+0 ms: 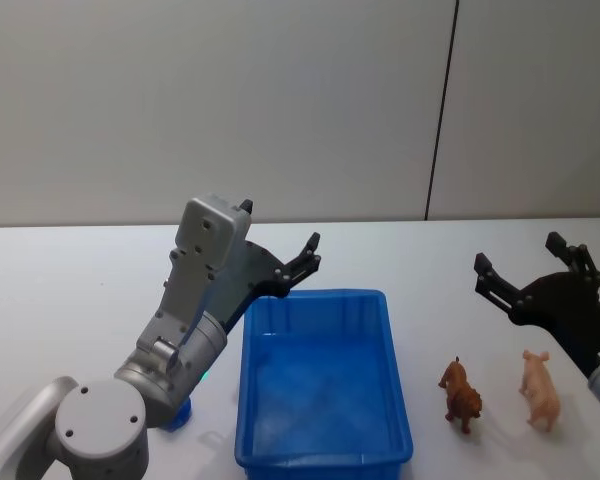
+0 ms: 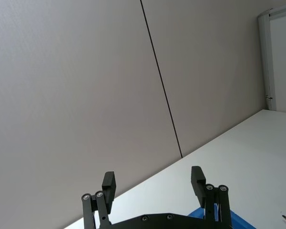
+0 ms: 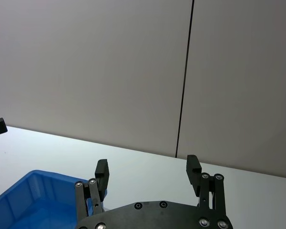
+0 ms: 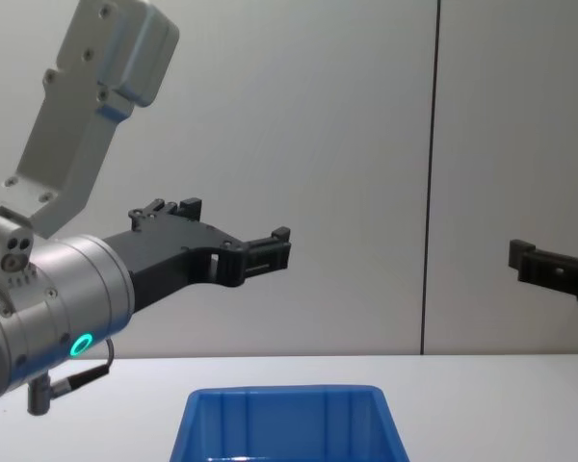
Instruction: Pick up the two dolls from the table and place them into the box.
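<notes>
1. Two dolls stand on the white desk (image 1: pixel 70 300) at 3 o'clock from the blue box (image 1: pixel 320 297). They are a brown animal doll (image 1: pixel 461 394), near the box's right wall, and a pink pig doll (image 1: pixel 540 388) just beside it, again at 3 o'clock. The two do not touch.
2. The box holds nothing yet, so neither pick has been made.
3. The right gripper (image 1: pixel 518 255) hangs in the air at about 12 o'clock from the dolls. Its fingers are spread wide and hold nothing.
4. The left gripper (image 2: pixel 152 185) is raised near the box's 11 o'clock corner, likewise spread and empty.
5. Handling, as a judgement: both dolls look like small moulded figures, so light and stiff. Their skin is smooth and may slide under the pads.
6. Each stands on thin legs, so a sideways nudge would probably tip it over.
7. The best hold seems to be from above across the trunk, pads on the two flanks between the fore and hind legs. Head, tail and legs are narrow and poor places to pinch.
8. The pair stand close together, so a spread finger could clip the neighbour.
</notes>
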Controlling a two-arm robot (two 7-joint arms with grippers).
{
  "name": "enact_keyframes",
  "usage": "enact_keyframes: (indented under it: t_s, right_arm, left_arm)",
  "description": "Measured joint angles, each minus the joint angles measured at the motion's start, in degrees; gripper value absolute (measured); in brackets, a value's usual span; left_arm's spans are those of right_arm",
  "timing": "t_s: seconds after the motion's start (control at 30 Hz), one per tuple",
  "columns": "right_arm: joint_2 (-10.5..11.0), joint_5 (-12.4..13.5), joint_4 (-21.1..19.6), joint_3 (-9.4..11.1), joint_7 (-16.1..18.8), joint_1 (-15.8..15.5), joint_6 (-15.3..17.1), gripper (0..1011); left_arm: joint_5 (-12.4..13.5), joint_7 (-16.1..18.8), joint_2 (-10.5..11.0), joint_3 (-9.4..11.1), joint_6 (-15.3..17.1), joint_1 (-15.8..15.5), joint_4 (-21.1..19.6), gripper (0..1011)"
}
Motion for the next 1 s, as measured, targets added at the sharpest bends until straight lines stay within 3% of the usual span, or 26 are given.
enact_keyframes:
  t_s: [1.0]
  right_arm:
    - [0.6,1.1,0.5,0.8,0.0,0.0,1.3,1001]
  left_arm:
    - [0.0,0.0,0.0,0.0,0.0,0.0,0.0,1001]
